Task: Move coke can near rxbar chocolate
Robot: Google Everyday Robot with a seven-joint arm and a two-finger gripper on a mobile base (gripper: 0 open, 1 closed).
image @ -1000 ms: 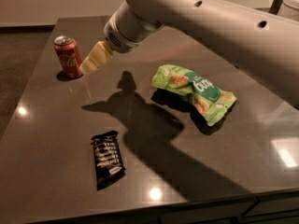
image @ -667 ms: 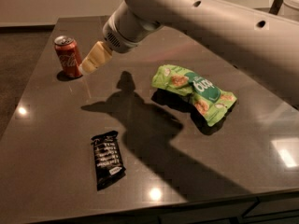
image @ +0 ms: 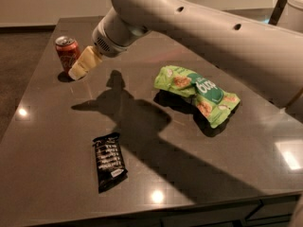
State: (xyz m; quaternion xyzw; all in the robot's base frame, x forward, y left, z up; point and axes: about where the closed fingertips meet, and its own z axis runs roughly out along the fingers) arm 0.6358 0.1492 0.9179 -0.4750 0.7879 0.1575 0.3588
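The red coke can (image: 67, 54) stands upright at the far left of the dark table (image: 52, 141). The black rxbar chocolate (image: 109, 161) lies flat near the table's front edge, well in front of the can. My gripper (image: 79, 68) hangs from the big white arm. It sits just to the right of the can, well above the table and very close to the can's side. I cannot tell whether it touches the can. The gripper holds nothing that I can see.
A crumpled green snack bag (image: 199, 91) lies right of centre. The white arm (image: 213, 37) spans the upper right and casts a broad shadow over the middle of the table. The table's left and front edges are close to the can and the bar.
The gripper has moved left and down, closer to the coke can. The can, the bar and the green bag have not moved.
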